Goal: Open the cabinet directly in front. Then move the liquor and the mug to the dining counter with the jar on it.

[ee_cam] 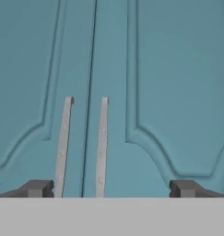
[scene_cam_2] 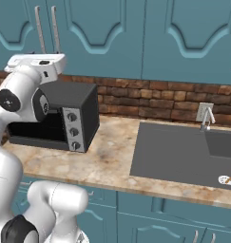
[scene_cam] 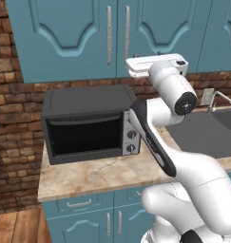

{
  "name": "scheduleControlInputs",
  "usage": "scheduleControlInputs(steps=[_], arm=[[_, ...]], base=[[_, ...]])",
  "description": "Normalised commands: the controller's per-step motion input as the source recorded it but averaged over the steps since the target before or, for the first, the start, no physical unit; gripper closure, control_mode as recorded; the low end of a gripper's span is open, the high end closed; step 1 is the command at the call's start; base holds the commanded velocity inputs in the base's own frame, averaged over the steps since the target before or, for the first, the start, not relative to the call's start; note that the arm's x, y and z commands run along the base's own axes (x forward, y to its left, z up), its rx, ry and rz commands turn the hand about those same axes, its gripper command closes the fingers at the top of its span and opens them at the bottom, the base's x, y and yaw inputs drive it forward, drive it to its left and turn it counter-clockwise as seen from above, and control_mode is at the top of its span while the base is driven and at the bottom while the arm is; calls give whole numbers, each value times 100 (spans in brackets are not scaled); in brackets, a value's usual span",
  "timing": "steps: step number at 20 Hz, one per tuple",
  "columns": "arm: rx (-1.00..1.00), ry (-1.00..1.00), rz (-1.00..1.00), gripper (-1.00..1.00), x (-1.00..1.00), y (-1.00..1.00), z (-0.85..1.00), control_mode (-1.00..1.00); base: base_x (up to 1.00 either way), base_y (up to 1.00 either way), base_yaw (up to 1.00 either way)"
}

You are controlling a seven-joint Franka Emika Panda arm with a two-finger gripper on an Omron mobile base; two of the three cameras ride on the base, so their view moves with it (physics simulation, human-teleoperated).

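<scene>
Cabinet (ee_cam: 111,92) shut, both arched doors closed, seam running down the middle of the hand view. Whatever is inside is hidden behind the doors. Tops of both doors cut off by the frame edge in every view.

Hand view, left to right: left finger tip (ee_cam: 37,188), left handle (ee_cam: 62,147), door seam, right handle (ee_cam: 101,145), right finger tip at far right. Gripper (ee_cam: 111,189) jaws spread wide, nothing between them, both handles fall inside the gap. Tips look short of the doors, but contact or clearance is hard to judge from this angle. Lower ends of the handles are cut off at the bottom.

Left base view: toaster oven (scene_cam: 88,124) on the marbled counter (scene_cam: 98,175), brick wall (scene_cam: 17,123) behind it, then the arm with its white hand (scene_cam: 155,65) raised up to the bottom edge of the cabinet (scene_cam: 79,33) just right of the handle pair (scene_cam: 118,35). Fingers hidden behind the hand here. Sink (scene_cam: 207,130) and faucet (scene_cam: 216,98) at right, partly blocked by the arm.

Right base view: hand (scene_cam_2: 38,64) under the handles (scene_cam_2: 46,28) at far left, arm covers part of the toaster oven (scene_cam_2: 72,118). Partial sink basin (scene_cam_2: 183,152), faucet (scene_cam_2: 208,116), and a small item in the basin corner (scene_cam_2: 226,179) too small to identify. Base cabinets (scene_cam_2: 159,218) along the bottom.
</scene>
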Motion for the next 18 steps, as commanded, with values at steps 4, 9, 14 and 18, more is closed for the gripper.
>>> scheduleControlInputs(steps=[4,9,14,18], arm=[[0,0,0,-100,41,0,1,-100],[0,0,0,-100,41,0,0,-100],[0,0,0,-100,40,6,0,-100],[0,0,0,-100,44,14,0,-100]], base=[[0,0,0],[0,0,0],[0,0,0],[0,0,0]])
